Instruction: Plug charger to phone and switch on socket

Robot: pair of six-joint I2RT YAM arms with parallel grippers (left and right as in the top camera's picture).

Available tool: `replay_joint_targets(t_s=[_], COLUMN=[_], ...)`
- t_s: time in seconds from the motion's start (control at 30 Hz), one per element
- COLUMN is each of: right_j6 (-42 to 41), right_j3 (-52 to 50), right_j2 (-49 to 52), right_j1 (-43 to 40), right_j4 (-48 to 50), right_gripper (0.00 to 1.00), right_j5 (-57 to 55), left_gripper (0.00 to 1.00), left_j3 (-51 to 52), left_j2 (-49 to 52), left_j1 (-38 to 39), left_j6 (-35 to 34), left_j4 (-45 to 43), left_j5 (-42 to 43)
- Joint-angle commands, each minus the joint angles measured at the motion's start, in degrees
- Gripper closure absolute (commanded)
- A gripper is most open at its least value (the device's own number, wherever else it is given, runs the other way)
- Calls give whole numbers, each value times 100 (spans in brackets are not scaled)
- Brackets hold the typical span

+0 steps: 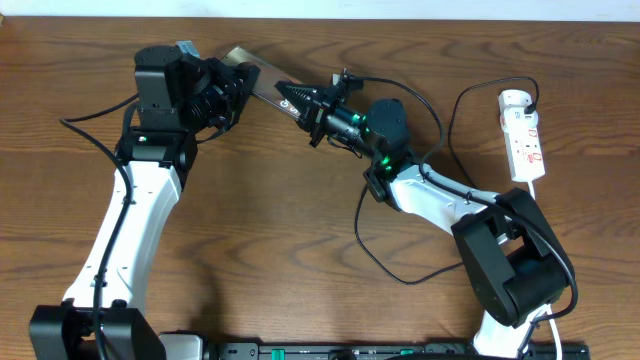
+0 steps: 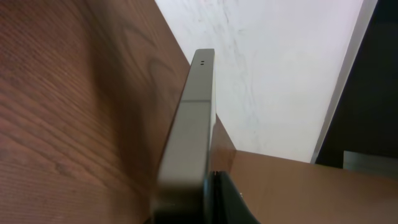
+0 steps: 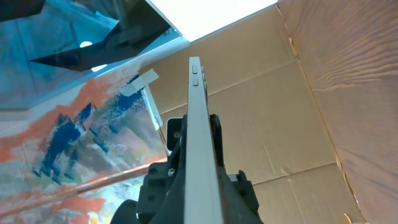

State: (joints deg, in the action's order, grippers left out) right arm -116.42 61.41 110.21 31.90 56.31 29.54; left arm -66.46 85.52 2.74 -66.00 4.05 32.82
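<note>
Both arms have the phone (image 1: 262,77) between them near the back of the table (image 1: 290,240). The left gripper (image 1: 233,88) is clamped shut on one end and the right gripper (image 1: 297,98) is closed on the other end, coming in from the right. The phone's tilted, so from overhead its broad face shows as a bronze plate running diagonally between the two. In both wrist views it's a thin grey edge straight up the middle of the shot. The left wrist view shows one dark finger (image 2: 231,202) pressed against its side down at the bottom.

The socket (image 1: 524,140) is lying way off at the right edge of the table, well apart from the phone, rounded end toward the back wall. The charger (image 1: 405,281) looks plugged into that far end. The thin black cable arcs off to the left, dips under the right arm, then loops across the wood in front of it and heads up toward the right gripper. I can't make out the connector tip, so no idea if it's in the phone. Can't read the switch position either, too small.
</note>
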Motion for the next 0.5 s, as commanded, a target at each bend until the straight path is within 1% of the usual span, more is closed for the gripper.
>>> replay_joint_targets(t_s=[0.0,0.2,0.47], right_j6=[232,232,232], right_j3=[72,72,72], right_j2=[-39,-37,-37], right_j1=[46,46,46], right_j4=[-44,-46,-44], right_gripper=[92,89,88], right_j5=[98,98,98], left_gripper=[92,93,93], left_j3=[-127,-127,-127], left_j2=[22,20,20], left_j1=[-4,-4,-4], left_j6=[118,118,118], left_j4=[-98,-98,-101], left_j5=[-133,-133,-133])
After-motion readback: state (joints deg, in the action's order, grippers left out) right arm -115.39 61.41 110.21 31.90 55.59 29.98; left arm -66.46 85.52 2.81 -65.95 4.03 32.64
